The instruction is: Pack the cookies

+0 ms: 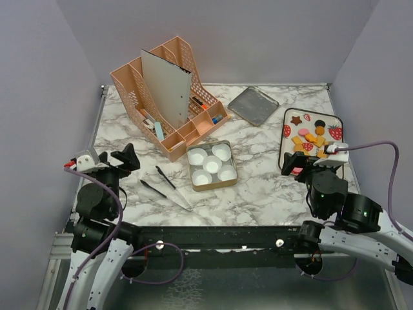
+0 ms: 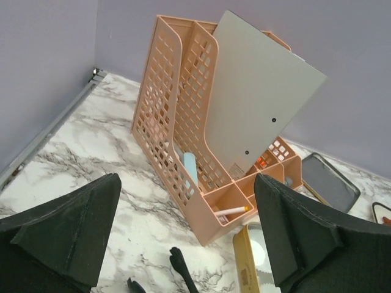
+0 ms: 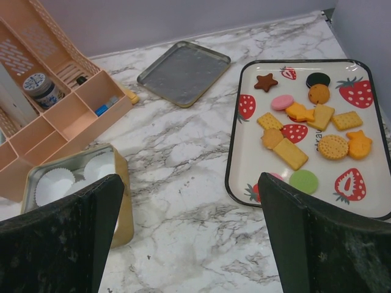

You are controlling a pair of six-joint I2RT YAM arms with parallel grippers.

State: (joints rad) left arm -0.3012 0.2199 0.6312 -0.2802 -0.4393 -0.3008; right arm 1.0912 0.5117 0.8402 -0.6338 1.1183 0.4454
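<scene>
The cookies (image 1: pixel 310 139) lie loose on a white strawberry-print tray (image 1: pixel 290 154) at the table's right side. In the right wrist view the cookies (image 3: pixel 305 122) show as orange-yellow squares, pink rounds, a brown star, a dark round and a green round on the tray (image 3: pixel 250 159). A gold tin (image 1: pixel 213 188) with white paper cups sits mid-table. My right gripper (image 1: pixel 298 165) hovers open just near of the tray, nothing between its fingers (image 3: pixel 189 180). The left gripper (image 1: pixel 126 158) is open at the left and empty (image 2: pixel 186 183), facing the organiser.
A pink desk organiser (image 1: pixel 193 126) with a grey board stands at the back left. A grey tin lid (image 1: pixel 253 104) lies at the back. A pair of black-tipped tongs rests left of the tin. Purple walls enclose the table.
</scene>
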